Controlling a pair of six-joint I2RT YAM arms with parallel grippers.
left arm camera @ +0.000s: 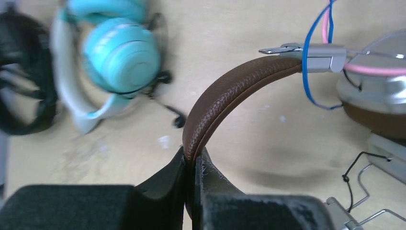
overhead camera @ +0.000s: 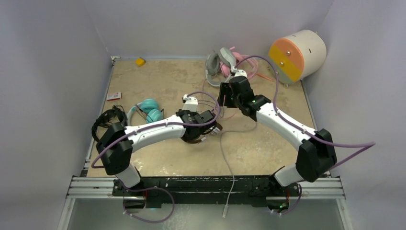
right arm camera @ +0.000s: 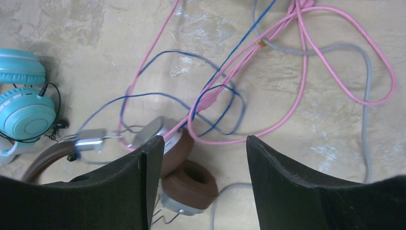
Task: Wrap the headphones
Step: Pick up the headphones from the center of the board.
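My left gripper [left arm camera: 192,155] is shut on the brown leather headband [left arm camera: 225,96] of the brown-and-silver headphones, near the table's middle [overhead camera: 212,125]. Their ear cups [right arm camera: 191,179] lie below my right gripper [right arm camera: 203,143], which is open and empty and hovers over them [overhead camera: 226,98]. A thin blue cable [right arm camera: 210,91] and a pink cable [right arm camera: 297,96] loop tangled beside the cups. Teal-and-white headphones [overhead camera: 149,110] and black headphones [overhead camera: 109,120] lie to the left. Grey-white headphones [overhead camera: 218,62] and pink headphones [overhead camera: 245,64] lie at the back.
A cream cylinder [overhead camera: 297,53] with an orange-and-yellow face stands at the back right. A grey cable [overhead camera: 227,158] runs to the front edge. A small yellow object [overhead camera: 140,61] and a small card [overhead camera: 113,96] lie at the back left. Walls enclose the table.
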